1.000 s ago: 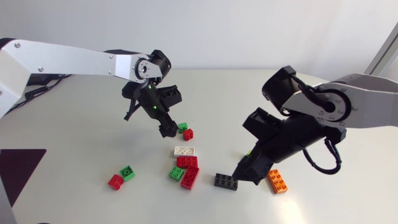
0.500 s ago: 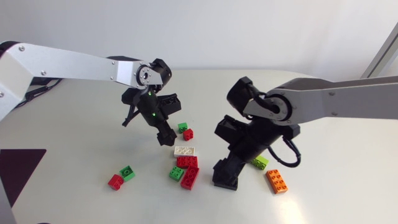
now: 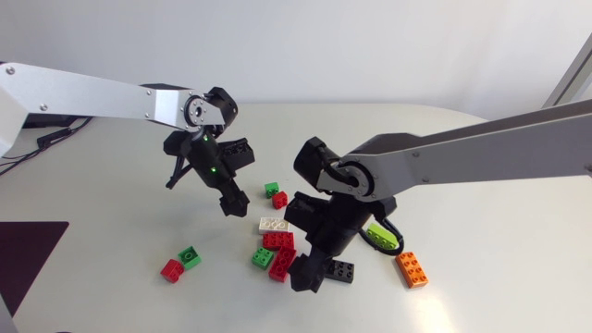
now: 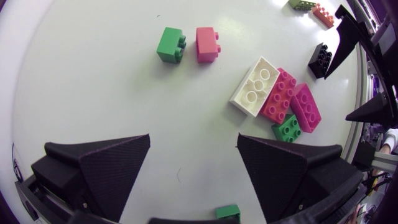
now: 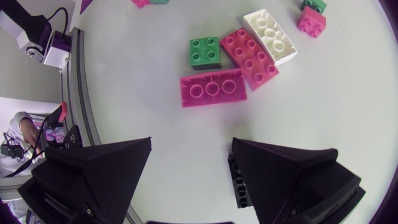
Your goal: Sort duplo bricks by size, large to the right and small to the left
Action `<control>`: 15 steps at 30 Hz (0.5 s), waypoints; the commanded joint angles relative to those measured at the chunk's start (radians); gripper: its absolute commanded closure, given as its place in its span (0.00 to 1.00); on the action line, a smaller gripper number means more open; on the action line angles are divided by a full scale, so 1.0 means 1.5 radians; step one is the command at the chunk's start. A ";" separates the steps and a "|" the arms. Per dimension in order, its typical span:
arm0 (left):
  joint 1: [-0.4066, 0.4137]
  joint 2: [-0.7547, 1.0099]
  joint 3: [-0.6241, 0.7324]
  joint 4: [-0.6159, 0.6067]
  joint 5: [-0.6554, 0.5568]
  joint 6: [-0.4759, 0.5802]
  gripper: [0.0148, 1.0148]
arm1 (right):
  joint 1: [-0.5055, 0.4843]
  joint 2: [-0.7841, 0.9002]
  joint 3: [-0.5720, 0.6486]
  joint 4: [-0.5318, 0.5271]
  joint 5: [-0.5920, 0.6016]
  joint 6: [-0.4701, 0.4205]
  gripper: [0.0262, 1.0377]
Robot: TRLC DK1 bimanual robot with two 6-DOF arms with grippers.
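Left fingers [image 4: 106,165]: spread wide, nothing held, hanging above the bare worktop [image 3: 120,213]. Ahead of them lie a small green brick [image 4: 169,45] and a small red brick [image 4: 207,45], just beside each other.

Right fingers [image 5: 99,171]: also spread wide and empty, low over the worktop. The black brick [image 5: 239,183] sits just beside the inner face of one finger; we cannot tell whether they touch. Ahead is the central cluster: a long red brick [image 5: 212,88], a green square brick [image 5: 205,51] and a second red brick [image 5: 252,55] lying against the white brick [image 5: 270,36].

Progress, our judgement: partly done.
- Left side: a left-hand red brick [image 3: 171,270] and a left-hand green brick [image 3: 190,257], both small, lie together, apart from the cluster.
- Right side: the orange brick [image 3: 413,269] and the lime brick [image 3: 382,236], which look like the larger size.
- Left to do: the mixed cluster, the black brick and the small pair.

Containers: none in view. The piles form on the bare worktop.
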 commanded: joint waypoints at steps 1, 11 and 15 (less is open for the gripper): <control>0.004 -0.012 -0.019 0.002 0.008 0.020 0.04 | 0.000 0.013 -0.008 0.001 0.002 -0.001 0.10; -0.004 -0.032 -0.026 0.003 0.011 0.015 0.04 | -0.002 -0.002 -0.019 -0.025 -0.001 -0.004 0.10; -0.005 -0.066 -0.041 0.003 0.026 0.015 0.04 | 0.007 -0.010 -0.019 -0.041 -0.001 -0.002 0.10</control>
